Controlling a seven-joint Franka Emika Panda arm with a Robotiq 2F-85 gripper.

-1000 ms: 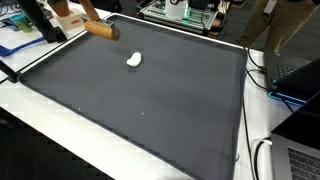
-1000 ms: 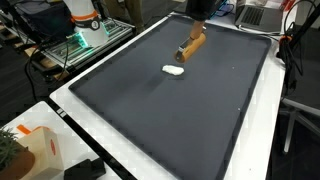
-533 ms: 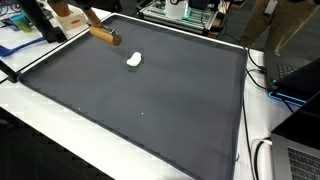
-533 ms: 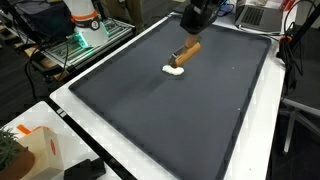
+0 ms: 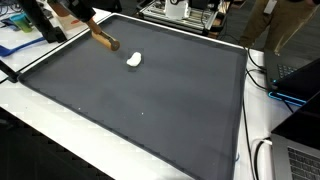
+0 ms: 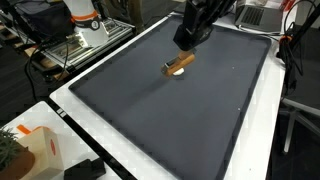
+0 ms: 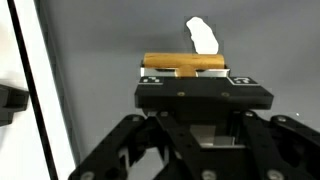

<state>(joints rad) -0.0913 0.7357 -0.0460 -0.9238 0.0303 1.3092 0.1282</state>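
The wooden dowel [image 7: 185,63] is in my grip. My gripper [image 7: 186,74] is closed down firmly on it, jaws drawn in as far as the wood allows. In both exterior views the dowel [image 5: 104,39] slants down and away from my fingers, hanging over the far part of the dark mat [image 5: 150,100]. From the wrist view it lies crosswise in front of the pads. I can't quite make out where along its length they bite, though it looks near the middle.

Just past the dowel's low tip lies a small white lump [image 5: 134,59], alone on the mat, and it shows above the wood in the wrist view [image 7: 203,34]. In an exterior view the dowel [image 6: 180,65] covers most of it, so I can't tell whether the two touch.

Beyond the mat runs the white table edge [image 5: 60,125], with cables and equipment past that.

My worry is the grip. Even held near its middle, the dowel could pivot between the pads if its tip presses into the mat. A low tip could also nudge the lump sideways, or snag and ruck the mat.
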